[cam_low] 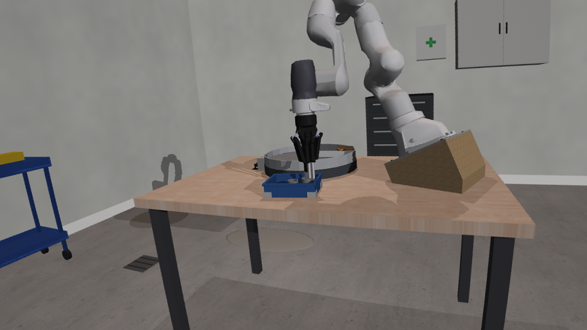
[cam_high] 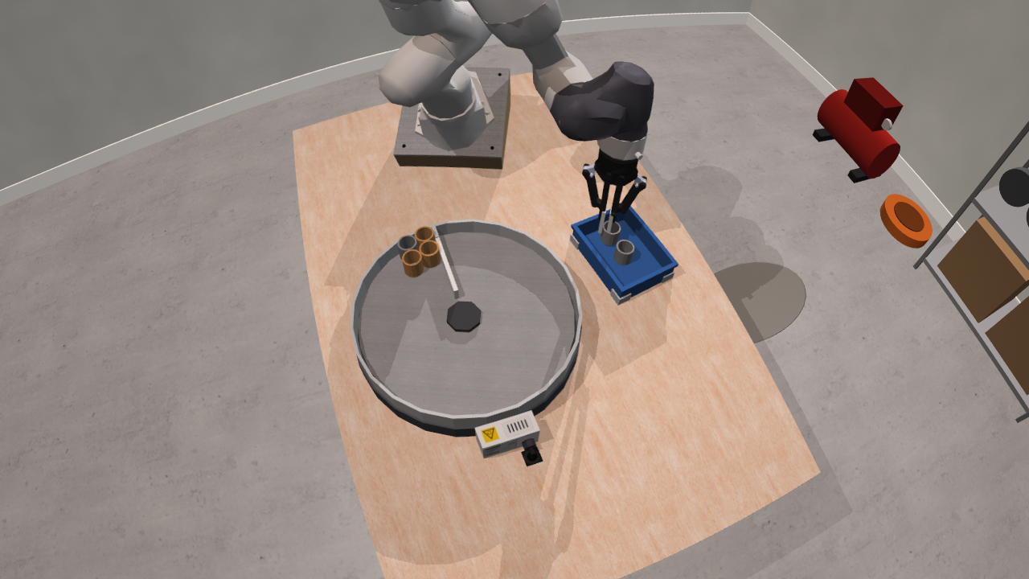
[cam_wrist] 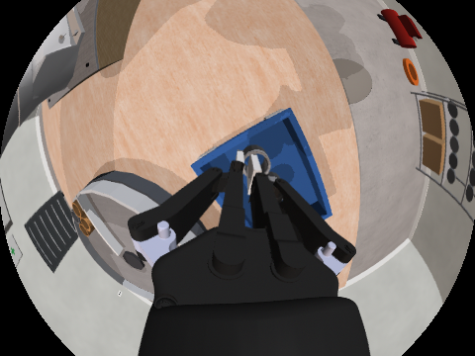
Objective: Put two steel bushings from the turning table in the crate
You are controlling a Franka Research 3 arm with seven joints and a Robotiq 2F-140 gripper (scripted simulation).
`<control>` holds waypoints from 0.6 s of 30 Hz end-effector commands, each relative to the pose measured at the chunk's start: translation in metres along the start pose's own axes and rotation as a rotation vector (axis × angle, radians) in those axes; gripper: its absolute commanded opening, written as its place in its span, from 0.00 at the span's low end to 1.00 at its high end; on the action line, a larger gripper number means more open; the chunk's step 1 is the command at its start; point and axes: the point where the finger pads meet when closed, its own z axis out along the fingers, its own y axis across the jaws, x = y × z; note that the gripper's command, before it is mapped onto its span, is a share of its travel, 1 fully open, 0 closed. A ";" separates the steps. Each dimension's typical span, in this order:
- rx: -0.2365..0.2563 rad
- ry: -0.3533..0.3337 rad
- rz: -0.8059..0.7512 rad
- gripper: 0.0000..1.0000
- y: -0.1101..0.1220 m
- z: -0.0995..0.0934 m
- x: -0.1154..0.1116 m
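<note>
The gripper (cam_high: 606, 226) (cam_low: 309, 173) (cam_wrist: 244, 160) points down into the blue crate (cam_high: 651, 279) (cam_low: 289, 189) (cam_wrist: 310, 163), its fingers slightly parted on either side of the wall of a steel bushing (cam_high: 612, 237) (cam_wrist: 267, 161), with one fingertip inside the ring and the other outside. This bushing is upright inside the crate, toward the end nearer the arm's base (cam_high: 453, 159); whether it touches the crate floor I cannot tell. A second steel bushing (cam_high: 624, 255) (cam_low: 292, 181) stands upright on the crate floor, near the first one and apart from the fingers. Beside the crate on the wooden table (cam_high: 683, 432) (cam_low: 219, 211) (cam_wrist: 173, 74) is the round turning table (cam_high: 460, 420) (cam_low: 332, 164) (cam_wrist: 119, 189). Near its rim stand four bushings in a tight cluster: one grey steel bushing (cam_high: 407, 245) and three copper-colored ones (cam_high: 412, 264) (cam_low: 344, 148) (cam_wrist: 85, 225). A thin white bar (cam_high: 448, 269) (cam_wrist: 106, 229) runs beside them from the rim toward the dark hub (cam_high: 464, 317) (cam_wrist: 134, 259). Two steel bushings are thus within the crate walls, neither of them in the gripper's grasp.
</note>
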 end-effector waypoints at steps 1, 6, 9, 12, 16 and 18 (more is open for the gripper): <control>-0.004 0.000 0.005 0.00 0.002 0.000 0.000; -0.004 0.000 0.005 0.00 0.002 0.001 0.000; -0.004 0.000 0.005 0.00 0.002 0.001 0.000; -0.004 0.000 0.005 0.00 0.002 0.002 0.000; -0.004 0.000 0.005 0.00 0.002 0.003 0.000; -0.004 0.000 0.005 0.00 0.002 0.004 0.000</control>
